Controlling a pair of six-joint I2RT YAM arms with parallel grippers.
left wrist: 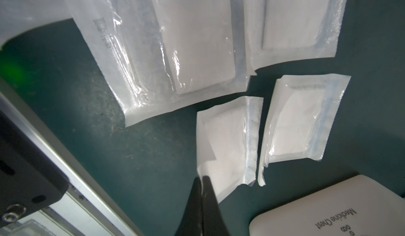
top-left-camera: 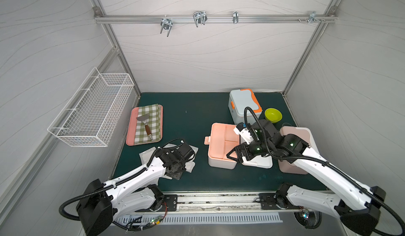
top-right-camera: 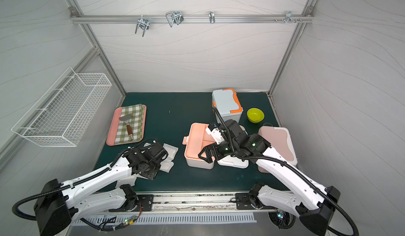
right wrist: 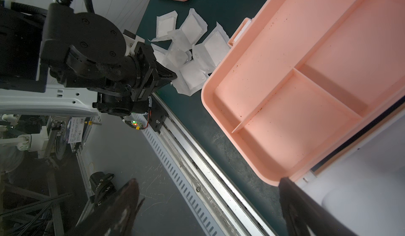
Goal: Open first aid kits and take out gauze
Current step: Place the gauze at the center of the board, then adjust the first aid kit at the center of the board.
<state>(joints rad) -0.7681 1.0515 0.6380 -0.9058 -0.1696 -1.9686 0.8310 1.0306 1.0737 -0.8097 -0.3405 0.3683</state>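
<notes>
peach-trim kit (top-left-camera: 221, 163) open, tray empty; right jaws wide open, holding nothing; left jaws shut beside gauze (left wrist: 225, 140). next, likely: left arm handles gauze packets.

The left arm (top-left-camera: 140, 178) and right arm (top-left-camera: 324, 174) are white-shelled with black joints. Ribbed black cables (top-left-camera: 246, 115) run along both.

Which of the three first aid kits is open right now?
The white kit, with its peach divided tray exposed. The pale pink kit and the blue-and-orange kit both have their lids on.
</notes>
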